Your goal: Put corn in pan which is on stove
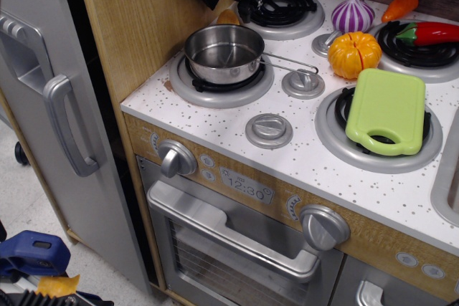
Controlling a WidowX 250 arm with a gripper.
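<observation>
To my left stands a grey toy fridge door (50,105) with a curved silver handle (68,127), set against a tall wood-grain panel (133,19). Below it I see pale speckled floor (29,206) and a blue object (32,252), partly cut off.

The pan (224,53) sits open-mouthed on the front-left burner of the stove (237,137), nothing above its rim, while the black gripper (231,6) hangs just behind it with the corn (229,17) peeking out beneath. To the left a wooden wall (136,19) crowds close; to the right the pan's wire handle reaches toward the orange pumpkin toy (354,54). The green cutting board (386,111) covers the front-right burner, and bare speckled top lies open in front of the pan.
</observation>
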